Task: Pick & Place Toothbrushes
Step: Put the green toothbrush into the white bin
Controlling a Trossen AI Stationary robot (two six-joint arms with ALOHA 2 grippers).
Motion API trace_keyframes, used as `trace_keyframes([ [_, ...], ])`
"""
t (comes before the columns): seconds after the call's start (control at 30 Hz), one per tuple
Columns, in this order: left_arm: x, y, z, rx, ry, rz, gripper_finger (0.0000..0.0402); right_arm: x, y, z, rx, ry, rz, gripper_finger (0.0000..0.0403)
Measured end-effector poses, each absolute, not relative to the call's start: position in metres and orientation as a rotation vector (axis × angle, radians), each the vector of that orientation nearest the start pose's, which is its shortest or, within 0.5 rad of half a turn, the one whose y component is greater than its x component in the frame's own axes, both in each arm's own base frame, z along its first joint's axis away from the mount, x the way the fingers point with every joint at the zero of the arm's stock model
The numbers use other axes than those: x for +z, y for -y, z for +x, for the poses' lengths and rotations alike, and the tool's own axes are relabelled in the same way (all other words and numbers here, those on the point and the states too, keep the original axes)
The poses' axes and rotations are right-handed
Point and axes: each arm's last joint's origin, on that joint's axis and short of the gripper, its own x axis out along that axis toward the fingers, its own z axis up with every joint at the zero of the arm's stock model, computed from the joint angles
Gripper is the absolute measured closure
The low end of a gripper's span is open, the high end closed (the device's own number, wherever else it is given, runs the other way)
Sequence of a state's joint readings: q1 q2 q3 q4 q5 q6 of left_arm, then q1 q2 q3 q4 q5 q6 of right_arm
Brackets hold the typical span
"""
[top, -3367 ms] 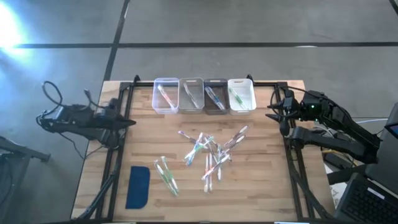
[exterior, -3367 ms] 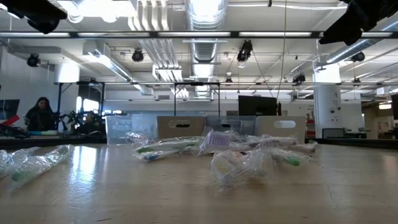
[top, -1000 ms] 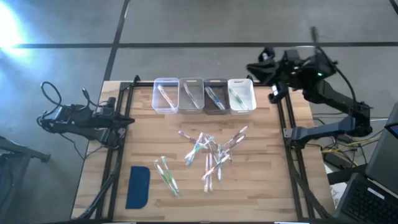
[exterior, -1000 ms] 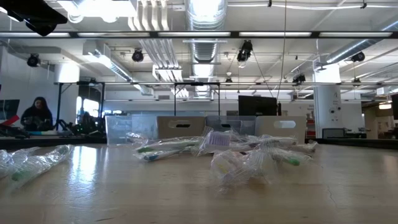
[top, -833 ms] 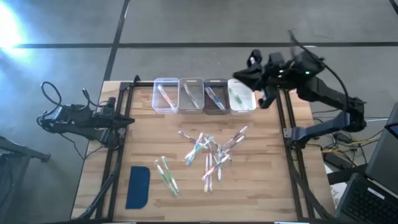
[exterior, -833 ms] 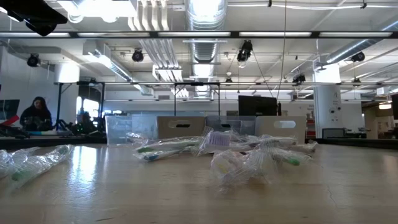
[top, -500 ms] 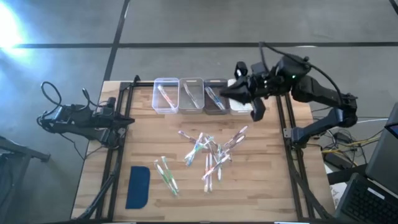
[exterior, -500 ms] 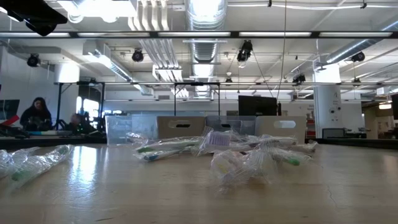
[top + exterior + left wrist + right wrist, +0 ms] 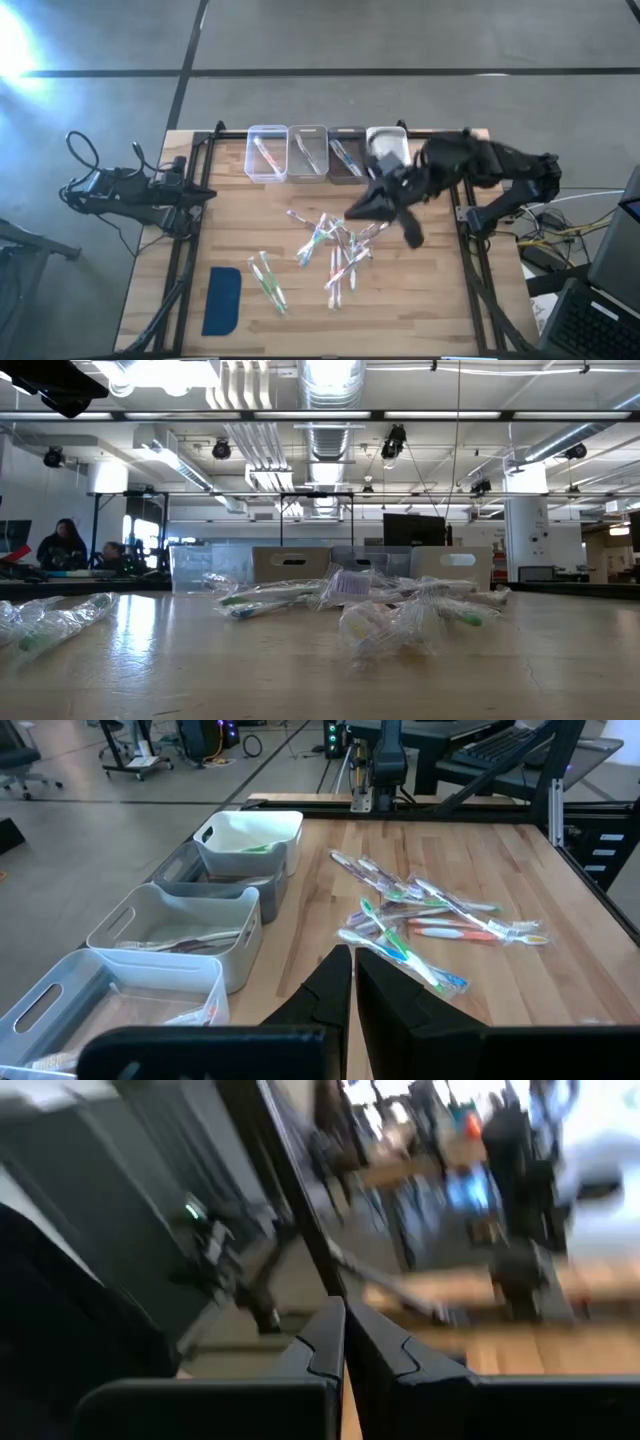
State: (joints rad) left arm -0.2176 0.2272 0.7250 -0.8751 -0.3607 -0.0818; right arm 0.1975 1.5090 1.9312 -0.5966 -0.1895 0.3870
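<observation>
A wooden bench (image 9: 430, 290) was seen from above, with a dark robot arm at each side. The right gripper (image 9: 352, 213) reached in over the middle of the bench, above the right edge of the loose pile of toothbrushes (image 9: 335, 245), just in front of the bins. Its fingers (image 9: 335, 1342) were pressed together and held nothing. The left gripper (image 9: 210, 197) waited at the left edge of the bench, well apart from the pile, its fingers (image 9: 345, 985) nearly together and empty.

The toothbrushes lay scattered at the centre of the bench, thin pale sticks in clear wrappers with pink, green and teal accents, crossing one another. A smaller group (image 9: 266, 280) lay apart, nearer the front left. Four small bins (image 9: 327, 153) stood side by side along the far edge, and each held at least one toothbrush. A flat dark-blue pad (image 9: 222, 300) lay at the front left corner.

From bench height the wrapped toothbrushes (image 9: 390, 610) made a low heap before the bins (image 9: 290, 563), with more wrapped ones (image 9: 55, 622) at the left. In the room beyond, a person (image 9: 62, 547) sat at a desk far off.
</observation>
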Motion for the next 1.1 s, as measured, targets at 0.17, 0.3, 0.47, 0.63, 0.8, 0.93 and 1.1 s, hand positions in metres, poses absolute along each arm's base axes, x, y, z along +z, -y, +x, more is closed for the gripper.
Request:
trace_keyframes([
  [0.17,0.298,-0.002,0.039,0.156,-0.356,0.027,0.0376,0.485,-0.096,0.293,0.073,-0.431,0.494,0.0394],
  [0.3,0.298,-0.002,0.039,0.156,-0.356,0.027,0.0376,0.465,-0.120,0.298,-0.183,-0.464,0.609,0.0394],
  [0.47,0.298,-0.002,0.039,0.156,-0.356,0.027,0.0376,0.435,-0.152,0.314,-0.374,-0.424,0.721,0.0394],
  [0.63,0.298,-0.002,0.039,0.156,-0.356,0.027,0.0376,0.399,-0.181,0.333,-0.487,-0.443,0.848,0.0394],
  [0.8,0.298,-0.002,0.039,0.156,-0.355,0.026,0.0376,0.364,-0.201,0.338,-0.633,-0.509,0.989,0.0394],
  [0.93,0.298,-0.002,0.039,0.156,-0.355,0.027,0.0376,0.342,-0.210,0.330,-0.797,-0.627,1.103,0.0394],
  [1.1,0.298,-0.002,0.039,0.156,-0.356,0.027,0.0376,0.317,-0.219,0.326,-0.941,-0.812,1.153,0.0394],
])
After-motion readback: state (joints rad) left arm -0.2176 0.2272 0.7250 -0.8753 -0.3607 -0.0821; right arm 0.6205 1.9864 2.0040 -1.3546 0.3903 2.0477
